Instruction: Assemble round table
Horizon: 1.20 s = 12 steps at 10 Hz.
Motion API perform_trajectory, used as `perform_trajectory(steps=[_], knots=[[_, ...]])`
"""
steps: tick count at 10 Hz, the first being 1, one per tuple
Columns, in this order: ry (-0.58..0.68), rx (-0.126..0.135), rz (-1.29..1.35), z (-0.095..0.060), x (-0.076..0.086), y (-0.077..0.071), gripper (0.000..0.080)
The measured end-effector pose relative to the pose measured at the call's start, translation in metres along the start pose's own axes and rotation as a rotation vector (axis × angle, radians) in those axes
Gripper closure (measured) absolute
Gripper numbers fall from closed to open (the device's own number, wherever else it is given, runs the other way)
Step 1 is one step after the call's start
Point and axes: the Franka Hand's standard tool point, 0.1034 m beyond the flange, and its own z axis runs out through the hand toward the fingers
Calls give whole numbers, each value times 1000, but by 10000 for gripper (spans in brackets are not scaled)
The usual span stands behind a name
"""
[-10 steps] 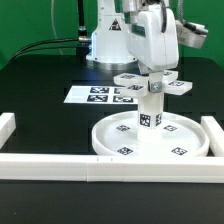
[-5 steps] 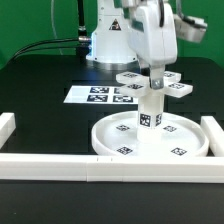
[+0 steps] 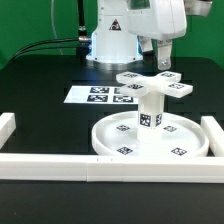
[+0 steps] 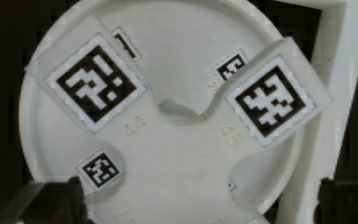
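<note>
The large round rimmed disc (image 3: 176, 147) lies on the table near the front. The short post (image 3: 148, 113) stands upright at its middle. The cross-shaped piece (image 3: 152, 84) sits on top of the post. My gripper (image 3: 161, 60) hangs just above the cross piece, a little toward the exterior view's right, open and empty. In the wrist view the cross piece (image 4: 265, 97) and the disc (image 4: 194, 182) lie below my gripper (image 4: 197, 205), with the dark fingers (image 4: 51, 202) wide apart at either side.
The marker board (image 3: 98, 96) lies behind the disc toward the exterior view's left. Long white border bars run along the front (image 3: 100, 166), the left (image 3: 8, 128) and the right (image 3: 212, 131). The robot base (image 3: 108, 42) stands at the back.
My gripper was shut on the cross piece on top of the post. It has let go and risen straight up; the cross piece stays on the post.
</note>
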Motion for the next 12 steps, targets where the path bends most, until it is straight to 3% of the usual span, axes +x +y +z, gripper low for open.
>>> perform_trajectory(steps=[5, 9, 12], knots=[[24, -63, -745, 1, -17, -8, 151], [15, -66, -1029, 2, -14, -7, 151], [1, -108, -1434, 3, -12, -6, 151]])
